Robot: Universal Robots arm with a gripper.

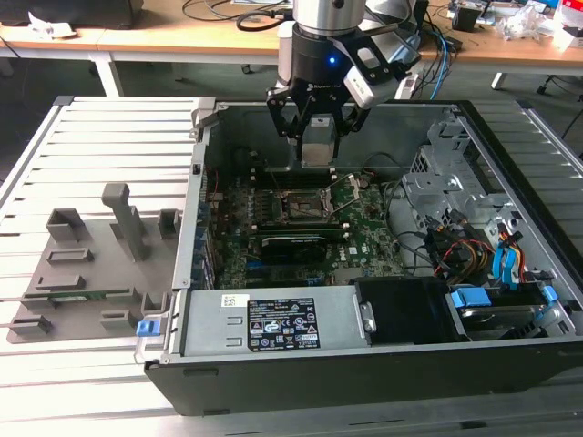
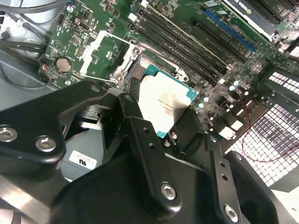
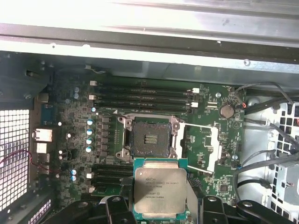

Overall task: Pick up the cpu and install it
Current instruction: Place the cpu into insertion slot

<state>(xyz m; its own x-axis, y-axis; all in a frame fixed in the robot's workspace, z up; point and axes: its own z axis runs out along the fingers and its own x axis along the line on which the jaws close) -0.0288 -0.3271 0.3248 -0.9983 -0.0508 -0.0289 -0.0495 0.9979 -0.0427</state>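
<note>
Gripper [image 1: 317, 141] pinching the cpu [image 3: 160, 193] over the board, near the open socket [image 3: 149, 138] — carry-to-install step — squaring up looks critical.

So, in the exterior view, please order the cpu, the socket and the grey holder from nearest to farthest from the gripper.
1. cpu: held between the jaws.
2. socket: on the board, just beneath it.
3. grey holder: outside the case, at the exterior view's left.

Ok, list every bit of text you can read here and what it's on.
cpu top: several printed lines, too small to read.
white label on the computer case: print and symbols, too blurred to read.
small white sticker in the second wrist view: the UL recognized component mark.
Nothing else can be quoted reliably.
</note>
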